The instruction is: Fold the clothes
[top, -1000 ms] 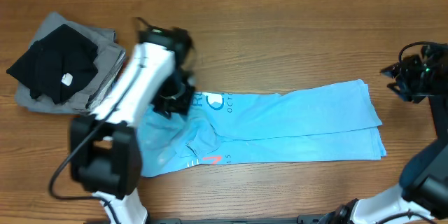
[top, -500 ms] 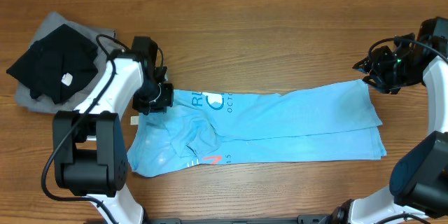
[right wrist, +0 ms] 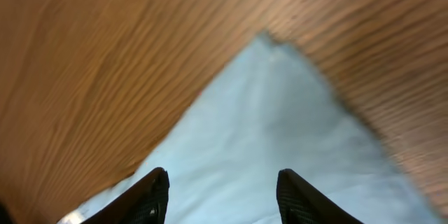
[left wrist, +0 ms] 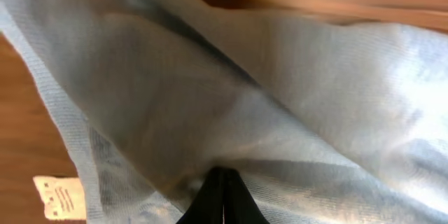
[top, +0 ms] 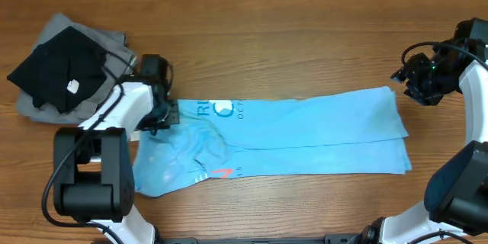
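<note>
A light blue long-sleeved shirt (top: 305,133) lies stretched across the wooden table, printed collar end at the left. My left gripper (top: 164,113) is shut on the shirt's upper left edge; in the left wrist view the closed black fingertips (left wrist: 224,185) pinch the pale fabric (left wrist: 280,91). My right gripper (top: 408,82) is open and hovers well above the shirt's far right top corner; in the right wrist view its two fingers (right wrist: 220,182) are spread over the blue corner (right wrist: 280,119), not touching it.
A pile of folded grey and black clothes (top: 65,69) sits at the back left, close to the left arm. A small white tag (left wrist: 59,196) sticks out from the shirt's left edge. Bare wood surrounds the shirt.
My left gripper has pulled the shirt's left edge further left, and the whole shirt slid left with it. The right gripper came in to the right corner and stays open over it.
</note>
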